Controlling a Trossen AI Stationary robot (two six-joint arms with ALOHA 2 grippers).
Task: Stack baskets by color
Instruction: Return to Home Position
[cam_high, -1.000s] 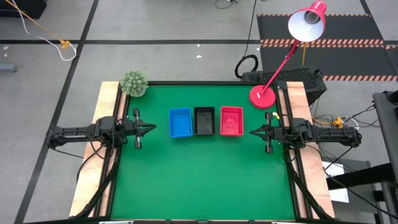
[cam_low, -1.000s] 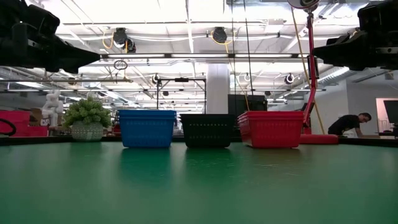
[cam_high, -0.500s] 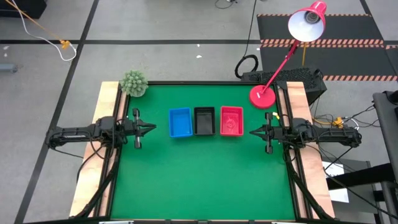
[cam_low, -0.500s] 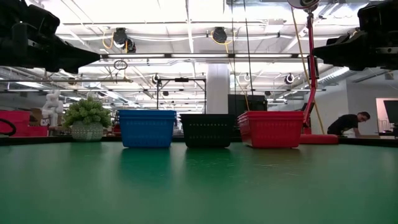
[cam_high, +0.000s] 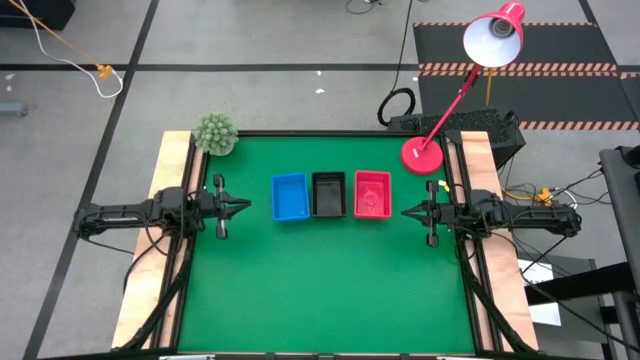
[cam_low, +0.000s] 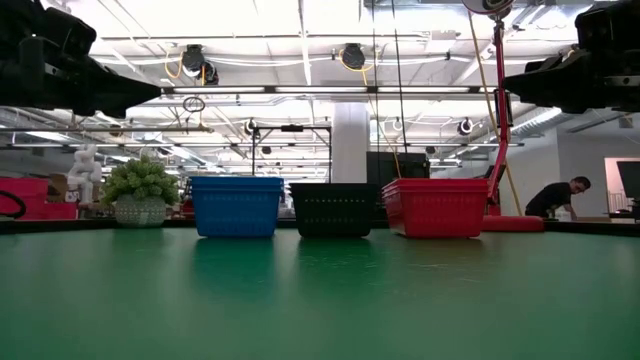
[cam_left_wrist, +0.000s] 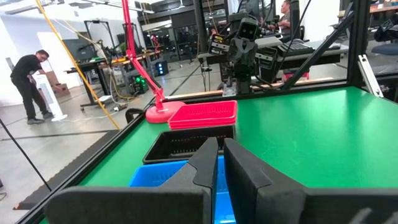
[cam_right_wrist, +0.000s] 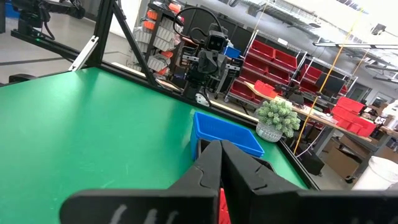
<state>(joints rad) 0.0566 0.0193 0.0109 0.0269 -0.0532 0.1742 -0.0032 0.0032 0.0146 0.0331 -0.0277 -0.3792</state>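
Nesting hides tray counts: blue stack (cam_high: 290, 197), black stack (cam_high: 328, 194), red stack (cam_high: 372, 194) | left hand (cam_high: 245, 208), right hand (cam_high: 405, 212) closed

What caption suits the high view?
Blue basket, black basket, red basket in a row between left gripper and right gripper, both shut.

Robotics lab, exposed ceiling pipes (cam_low: 300, 90), shelves of red bins (cam_right_wrist: 268, 61)

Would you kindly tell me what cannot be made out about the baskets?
Baskets per stack: high view shows only tops of blue stack, black stack, red stack; low view only outer walls.
Wrist views: left gripper covers part of blue stack, right gripper most of red stack.
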